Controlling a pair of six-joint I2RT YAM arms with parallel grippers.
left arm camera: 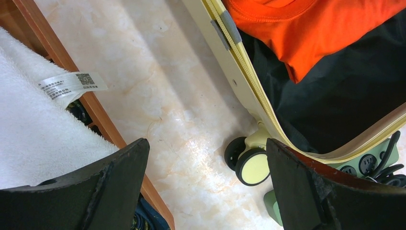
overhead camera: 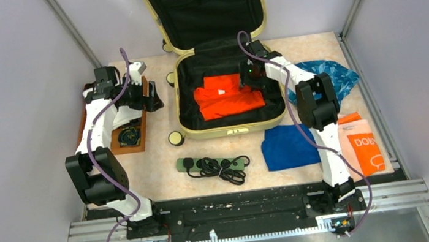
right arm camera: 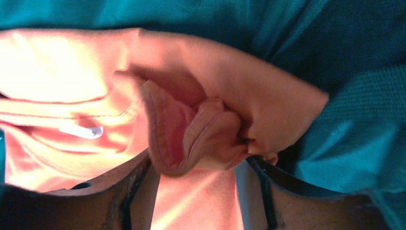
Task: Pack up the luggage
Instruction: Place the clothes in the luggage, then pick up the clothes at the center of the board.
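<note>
Orange packet (overhead camera: pixel 365 152): white letters "DOK", further letters not legible, with a white speech-bubble sign beneath. White tag (left arm camera: pixel 72 84) on towel (left arm camera: pixel 28 134): QR code and lines of fine print, too small to read.

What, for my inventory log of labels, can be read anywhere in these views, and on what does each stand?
"DOK" (last letter unsure), with a white speech-bubble sign below: on the orange packet.
QR code and small print, too small to read: on the white tag of the white towel.
No legible text, blurred: small white label in the orange shirt.
</note>
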